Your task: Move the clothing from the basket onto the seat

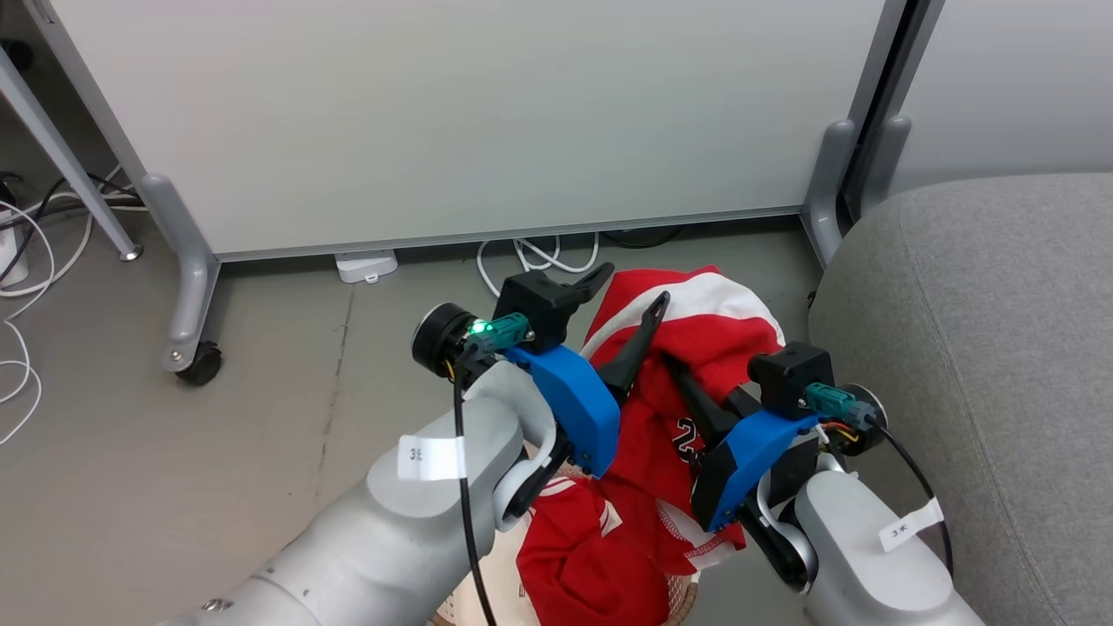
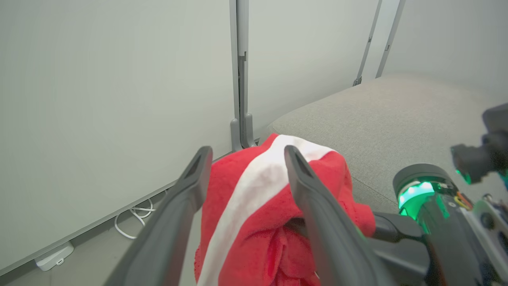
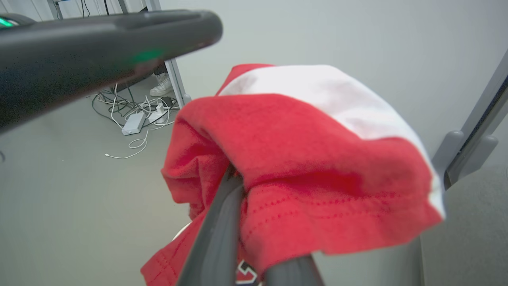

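My right gripper (image 1: 684, 376) is shut on the red clothing (image 1: 696, 335), its fingertips buried in the folds (image 3: 246, 198). A bunch with a white stripe is held up above the floor, and the printed number (image 1: 687, 439) hangs below it. More red fabric (image 1: 583, 565) lies lower, in the basket (image 1: 683, 600) at the bottom edge. My left gripper (image 1: 630, 291) is open beside the raised bunch, with the striped cloth (image 2: 254, 186) showing between its fingers (image 2: 198, 171). The grey seat (image 1: 974, 330) is just to the right.
A white partition panel (image 1: 469, 113) on grey feet with a caster (image 1: 198, 363) stands close behind. A power strip (image 1: 366, 265) and white cables (image 1: 539, 256) lie under it. More cables (image 3: 133, 119) and a white shoe (image 3: 160, 85) are farther left.
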Controlling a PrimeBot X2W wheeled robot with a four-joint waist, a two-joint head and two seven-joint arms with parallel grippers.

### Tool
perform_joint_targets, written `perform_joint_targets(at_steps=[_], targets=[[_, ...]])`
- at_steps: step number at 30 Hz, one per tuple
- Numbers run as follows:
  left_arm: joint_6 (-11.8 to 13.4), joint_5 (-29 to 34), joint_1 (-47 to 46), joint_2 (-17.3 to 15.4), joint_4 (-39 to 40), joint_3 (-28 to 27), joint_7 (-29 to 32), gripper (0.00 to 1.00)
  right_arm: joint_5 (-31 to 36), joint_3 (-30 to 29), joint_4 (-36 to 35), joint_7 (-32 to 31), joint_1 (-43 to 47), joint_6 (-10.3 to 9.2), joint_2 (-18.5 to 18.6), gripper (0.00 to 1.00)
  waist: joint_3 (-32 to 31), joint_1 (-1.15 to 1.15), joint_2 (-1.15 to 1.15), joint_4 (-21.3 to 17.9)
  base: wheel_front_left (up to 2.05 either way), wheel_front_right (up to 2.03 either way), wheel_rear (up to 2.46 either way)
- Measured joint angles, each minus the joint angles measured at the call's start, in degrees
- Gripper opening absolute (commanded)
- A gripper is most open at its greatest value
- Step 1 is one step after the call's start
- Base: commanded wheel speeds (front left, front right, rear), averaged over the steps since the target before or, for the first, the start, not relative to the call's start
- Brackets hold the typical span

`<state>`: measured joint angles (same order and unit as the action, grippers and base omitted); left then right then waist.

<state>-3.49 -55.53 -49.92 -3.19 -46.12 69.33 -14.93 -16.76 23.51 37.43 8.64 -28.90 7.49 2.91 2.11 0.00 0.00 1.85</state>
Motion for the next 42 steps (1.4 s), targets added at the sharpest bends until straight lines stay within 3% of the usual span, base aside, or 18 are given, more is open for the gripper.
perform_joint_targets(at_steps=[10,19,32,42], targets=[[1.0,12.1,13.4,-5.8,11.6,-16.7,-0.1,1.00,1.1,-1.6,-1.4,0.0,0.8,0.00,0.0,0.00,0.1,0.00,0.00,0.3,0.00,0.00,0.00],[0.1,23.7,29.3,-8.1,21.1,-31.2,-0.1,1.00,1.9,-2.2,-4.0,-1.0,2.3,0.00,0.0,0.00,-0.1,0.00,0.00,-0.2,0.00,0.00,0.00],[-2.6,32.0,41.0,-5.3,26.4,-45.3,-0.1,1.00,3.1,-3.7,-7.1,-2.5,4.7,0.00,0.0,0.00,-0.4,0.00,0.00,0.0,0.00,0.00,0.00],[-3.6,35.5,42.4,-3.2,26.0,-47.6,-0.1,1.00,3.1,-3.6,-8.6,-3.2,5.4,0.00,0.0,0.00,0.0,0.00,0.00,-0.8,0.00,0.00,0.00]])
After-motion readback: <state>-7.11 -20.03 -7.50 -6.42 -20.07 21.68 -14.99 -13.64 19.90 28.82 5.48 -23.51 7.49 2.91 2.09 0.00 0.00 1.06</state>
